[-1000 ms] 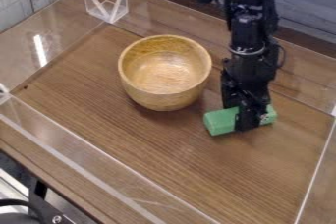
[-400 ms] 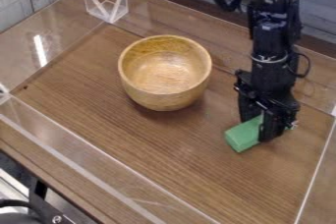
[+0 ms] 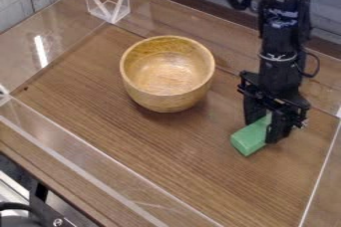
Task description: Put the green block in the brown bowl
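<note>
Brown wooden table (image 3: 120, 156): right of the round tan wooden bowl (image 3: 167, 73), the black gripper (image 3: 265, 119) seems to pinch the flat green block (image 3: 249, 139); a loose pinch could drop it.

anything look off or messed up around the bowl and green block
Nothing stands out: the wooden bowl sits upright, and the green block lies partly under the tool, with no spill or damage visible.
</note>
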Action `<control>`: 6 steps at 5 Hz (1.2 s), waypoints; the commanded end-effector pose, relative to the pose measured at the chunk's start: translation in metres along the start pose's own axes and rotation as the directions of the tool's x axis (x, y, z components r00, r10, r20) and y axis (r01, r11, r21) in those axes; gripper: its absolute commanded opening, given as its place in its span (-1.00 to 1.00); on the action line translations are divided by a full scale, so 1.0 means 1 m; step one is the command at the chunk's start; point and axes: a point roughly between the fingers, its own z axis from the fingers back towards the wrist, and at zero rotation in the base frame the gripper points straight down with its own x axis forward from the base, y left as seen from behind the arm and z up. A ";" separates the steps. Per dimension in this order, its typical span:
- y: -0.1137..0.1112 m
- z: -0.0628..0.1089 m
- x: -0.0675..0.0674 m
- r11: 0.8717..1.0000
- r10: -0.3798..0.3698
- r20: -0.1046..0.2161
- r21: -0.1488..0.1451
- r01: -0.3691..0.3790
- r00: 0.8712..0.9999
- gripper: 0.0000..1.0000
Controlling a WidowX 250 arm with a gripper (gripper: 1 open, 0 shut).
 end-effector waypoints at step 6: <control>0.016 0.027 -0.027 0.998 0.040 -0.035 0.041 -0.039 0.999 -1.00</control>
